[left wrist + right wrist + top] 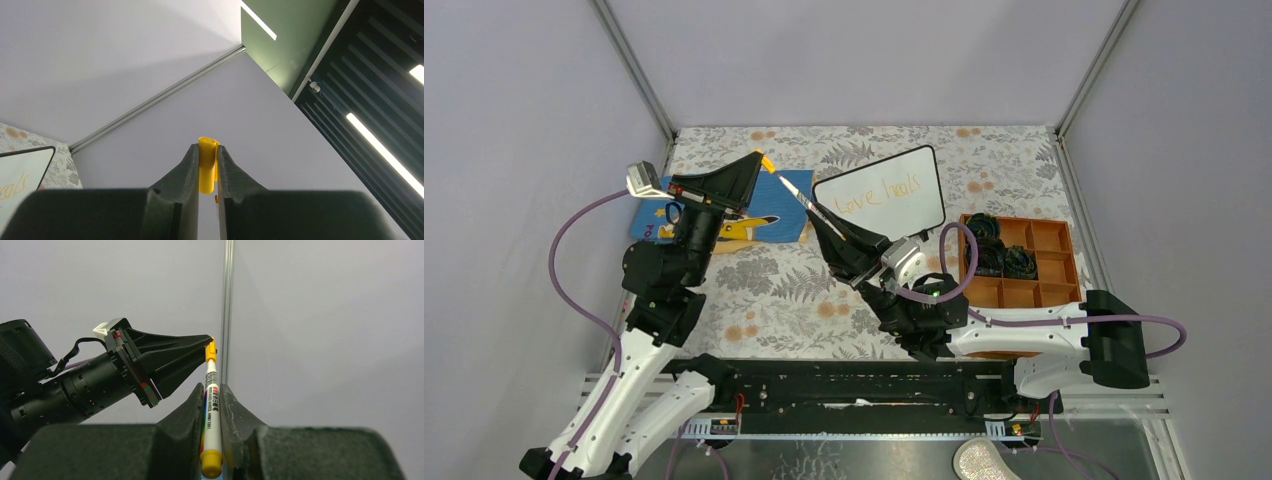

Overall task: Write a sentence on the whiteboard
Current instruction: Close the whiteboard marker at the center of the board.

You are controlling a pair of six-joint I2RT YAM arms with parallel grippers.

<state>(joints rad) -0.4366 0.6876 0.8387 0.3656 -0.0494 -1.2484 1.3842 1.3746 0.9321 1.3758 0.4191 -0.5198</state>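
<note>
The whiteboard (879,190) lies at the back centre of the table with the sentence (876,194) in thin orange handwriting; its corner (20,175) also shows in the left wrist view. My right gripper (816,215) (213,387) is shut on a white marker (799,197) (211,410) that points up and to the left. My left gripper (761,160) (206,150) is shut on the marker's yellow cap (207,167) (210,351), raised above the table. The marker's tip meets the cap's open end; I cannot tell whether it sits inside.
A blue mat with a yellow cartoon figure lies under the left arm. An orange compartment tray (1044,262) holding dark round items stands at the right. A floral cloth (784,290) covers the table, and grey walls close in three sides.
</note>
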